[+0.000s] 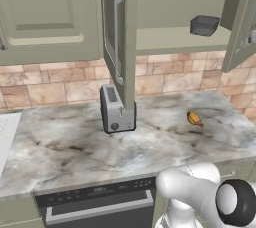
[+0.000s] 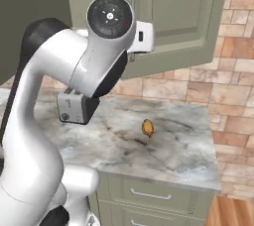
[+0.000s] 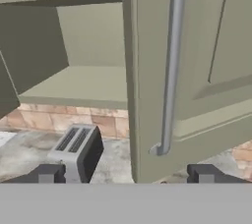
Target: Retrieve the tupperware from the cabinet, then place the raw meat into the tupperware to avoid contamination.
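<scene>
The cabinet (image 1: 170,37) stands with both doors swung out. On its shelf at the right sits the dark grey tupperware (image 1: 204,25). The raw meat (image 1: 195,118), a small orange-brown lump, lies on the marble counter right of the toaster, also seen as the raw meat (image 2: 148,128). My gripper (image 3: 127,174) is open, its two tips wide apart just below the right door's silver bar handle (image 3: 170,70). Nothing is between the fingers. The cabinet door (image 2: 168,17) hangs close in front of my hand.
A silver toaster (image 1: 116,108) stands on the counter (image 1: 75,147) under the left door's edge, also visible as the toaster (image 3: 76,149). The right door (image 1: 242,22) juts out at the far right. A dark appliance panel (image 1: 95,192) and drawers (image 2: 149,195) sit below the counter edge.
</scene>
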You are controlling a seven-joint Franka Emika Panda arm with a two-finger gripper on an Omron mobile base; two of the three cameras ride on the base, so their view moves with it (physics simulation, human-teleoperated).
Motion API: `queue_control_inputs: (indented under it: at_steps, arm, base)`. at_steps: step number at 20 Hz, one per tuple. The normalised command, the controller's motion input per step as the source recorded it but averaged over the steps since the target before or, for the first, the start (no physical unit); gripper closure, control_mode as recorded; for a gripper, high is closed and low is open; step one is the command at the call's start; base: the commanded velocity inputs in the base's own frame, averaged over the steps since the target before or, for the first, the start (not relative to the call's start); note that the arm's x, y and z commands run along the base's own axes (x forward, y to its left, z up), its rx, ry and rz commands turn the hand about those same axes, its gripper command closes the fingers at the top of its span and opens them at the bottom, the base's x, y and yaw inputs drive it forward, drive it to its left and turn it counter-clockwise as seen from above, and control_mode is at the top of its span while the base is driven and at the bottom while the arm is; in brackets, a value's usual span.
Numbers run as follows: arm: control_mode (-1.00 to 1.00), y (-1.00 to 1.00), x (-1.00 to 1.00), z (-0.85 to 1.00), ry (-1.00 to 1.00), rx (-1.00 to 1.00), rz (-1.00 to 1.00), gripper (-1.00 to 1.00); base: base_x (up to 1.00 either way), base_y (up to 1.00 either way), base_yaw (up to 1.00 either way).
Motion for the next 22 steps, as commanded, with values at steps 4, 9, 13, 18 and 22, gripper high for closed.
queue_control_inputs:
  at_steps: [4, 9, 13, 18, 22]
  arm:
    - [-1.00, 0.70, -0.29, -0.03, -0.03, -0.17, -0.11, -1.00]
    - [-1.00, 0.69, -0.13, -0.07, 0.02, -0.17, -0.12, -1.00]
    - [-1.00, 0.69, 0.02, -0.03, 0.15, -0.20, -0.11, -1.00]
    - [-1.00, 0.42, 0.38, 0.00, 0.35, -0.26, -0.03, -1.00]
    - [-1.00, 0.22, 0.60, 0.00, 0.44, -0.30, 0.00, -1.00]
  base:
    - [0.00, 0.00, 0.00]
    - [0.00, 0.00, 0.00]
    - [0.00, 0.00, 0.00]
    - [0.00, 0.00, 0.00]
    - [0.00, 0.00, 0.00]
